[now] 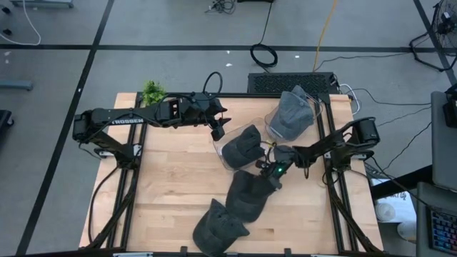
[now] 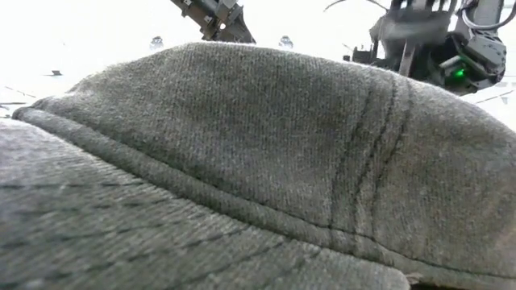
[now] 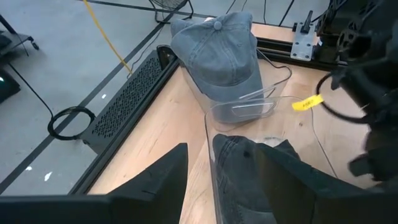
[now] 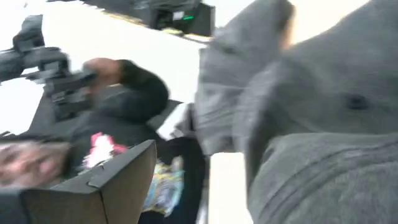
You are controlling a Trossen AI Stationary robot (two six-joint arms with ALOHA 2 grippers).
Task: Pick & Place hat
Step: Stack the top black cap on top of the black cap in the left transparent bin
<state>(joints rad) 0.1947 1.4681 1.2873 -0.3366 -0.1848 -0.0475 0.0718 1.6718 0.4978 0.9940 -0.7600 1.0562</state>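
Nearest counter edge: one grey cap (image 1: 218, 227), a second (image 1: 248, 191) just behind, soft, light, floppy; best pinched at brim. Right gripper (image 1: 274, 174) over second cap, fingers apart, empty. Farther, left gripper (image 1: 216, 130) spread at clear bin (image 1: 221, 146) holding third cap (image 1: 241, 146).

High view looks straight down on the wooden table (image 1: 178, 185); low view sits against a grey cap (image 2: 242, 161); right wrist view has the caps toward 3 o'clock, left wrist view near the middle
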